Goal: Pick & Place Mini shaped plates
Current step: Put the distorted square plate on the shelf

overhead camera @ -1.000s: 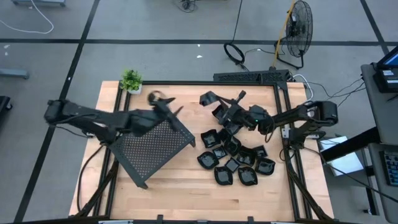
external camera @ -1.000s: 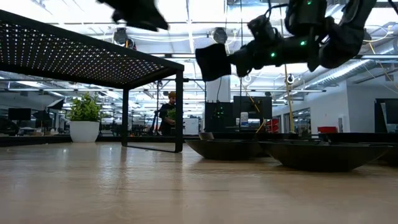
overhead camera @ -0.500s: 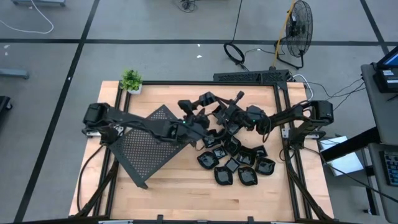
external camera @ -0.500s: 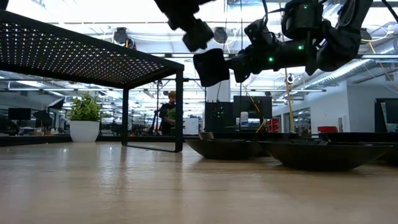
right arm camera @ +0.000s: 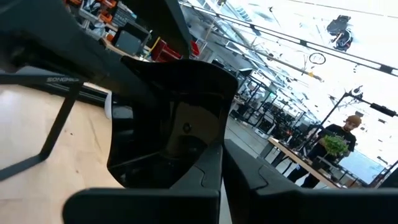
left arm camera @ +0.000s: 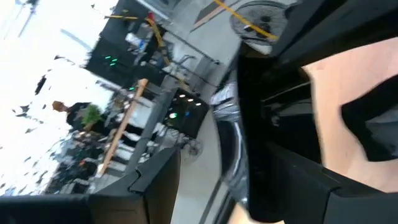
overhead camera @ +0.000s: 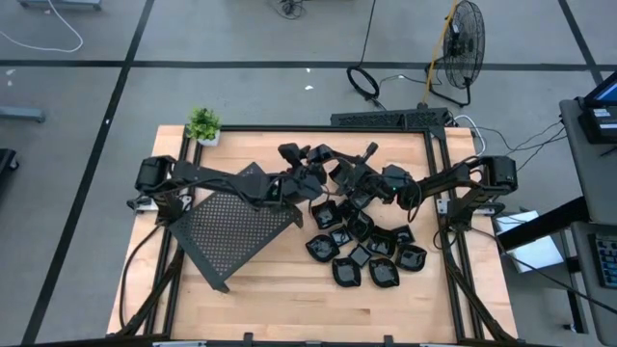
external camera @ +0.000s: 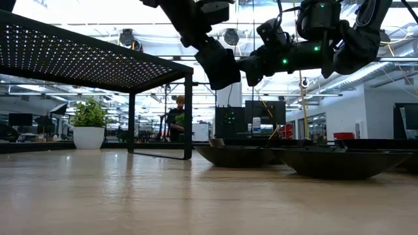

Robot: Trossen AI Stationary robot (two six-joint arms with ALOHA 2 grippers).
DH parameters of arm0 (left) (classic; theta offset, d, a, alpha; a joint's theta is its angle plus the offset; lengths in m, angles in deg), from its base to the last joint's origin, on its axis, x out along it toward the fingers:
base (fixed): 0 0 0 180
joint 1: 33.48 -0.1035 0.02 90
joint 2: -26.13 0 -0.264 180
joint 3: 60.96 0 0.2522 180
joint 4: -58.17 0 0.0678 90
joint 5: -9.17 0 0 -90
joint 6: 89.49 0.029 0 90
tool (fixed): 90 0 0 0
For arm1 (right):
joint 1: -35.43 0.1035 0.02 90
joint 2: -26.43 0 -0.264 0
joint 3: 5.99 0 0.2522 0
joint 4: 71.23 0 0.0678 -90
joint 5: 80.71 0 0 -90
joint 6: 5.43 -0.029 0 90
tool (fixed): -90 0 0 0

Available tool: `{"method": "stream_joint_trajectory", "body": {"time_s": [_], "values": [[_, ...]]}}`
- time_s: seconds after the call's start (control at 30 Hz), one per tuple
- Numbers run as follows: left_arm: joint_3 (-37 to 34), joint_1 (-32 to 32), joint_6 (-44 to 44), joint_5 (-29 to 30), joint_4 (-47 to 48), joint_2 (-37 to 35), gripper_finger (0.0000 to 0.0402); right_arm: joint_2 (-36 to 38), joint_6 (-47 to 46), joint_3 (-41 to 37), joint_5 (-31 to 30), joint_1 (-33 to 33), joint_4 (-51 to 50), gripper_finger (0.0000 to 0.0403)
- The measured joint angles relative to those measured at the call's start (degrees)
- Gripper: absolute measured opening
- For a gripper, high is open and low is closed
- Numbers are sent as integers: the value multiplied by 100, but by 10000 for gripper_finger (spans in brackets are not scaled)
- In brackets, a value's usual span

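My right gripper (overhead camera: pixel 339 172) hangs above the table's far middle, shut on one mini plate (right arm camera: pixel 171 124), a glossy black squarish dish. In the low view this plate (external camera: pixel 222 65) floats high above the wood. My left gripper (overhead camera: pixel 305 173) has reached across the tray and sits right beside the held plate; whether it touches it is not clear. Several more mini plates (overhead camera: pixel 364 249) lie in a cluster on the table, bottoms down, and the low view shows them as shallow bowls (external camera: pixel 240 155). My right gripper pinches the plate by its rim (right arm camera: pixel 180 177) between the two fingers, which come level from the table's right. The plate is lifted clear of the table and stands on edge, its hollow face turned toward the wrist camera.
The large perforated metal tray (overhead camera: pixel 236 229) stands on its legs left of centre and appears as a raised deck (external camera: pixel 78 55) in the low view. A small potted plant (overhead camera: pixel 203 125) sits at the far left corner. Bare wood lies along the near edge. A person (external camera: pixel 176 117) stands far behind.
My left arm has swung from above the tray's far edge toward the table's right, ending close beside the plate that the right gripper holds. The right gripper and its plate have stayed almost where they were.
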Motion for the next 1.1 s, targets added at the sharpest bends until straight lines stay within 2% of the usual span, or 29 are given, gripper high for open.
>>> {"method": "stream_joint_trajectory", "body": {"time_s": [0.13, 0.23, 0.33, 0.53, 0.6, 0.77, 0.9, 0.97, 1.1], "values": [[0, -78, -2, -295, 58, 0, 226, 0, 53, 0, -1, 0, -30, 0], [0, -93, 19, -339, 58, 0, 205, 0, 90, 0, 1, 0, -38, 0], [0, -94, 22, -426, 73, 0, 157, 0, 190, 0, 13, 0, -40, 0], [0, -131, 0, -415, 177, -2, 35, 0, 238, -7, 450, 31, -110, 0], [-2, -135, -7, -382, 175, -2, 10, 0, 239, -7, 443, 73, -110, 0], [-2, -107, 40, -196, 129, -9, 17, 0, 221, -7, 438, 111, -82, 0], [-6, 7, 392, 285, 70, -44, 6, 4, -93, -4, 471, 117, -78, 12], [-12, 74, 542, 553, -66, -102, 6, 4, -134, -4, 453, 161, -84, 36], [0, 229, 905, 1156, -243, -417, 8, 4, -118, -4, 443, 300, -23, 112]]}}
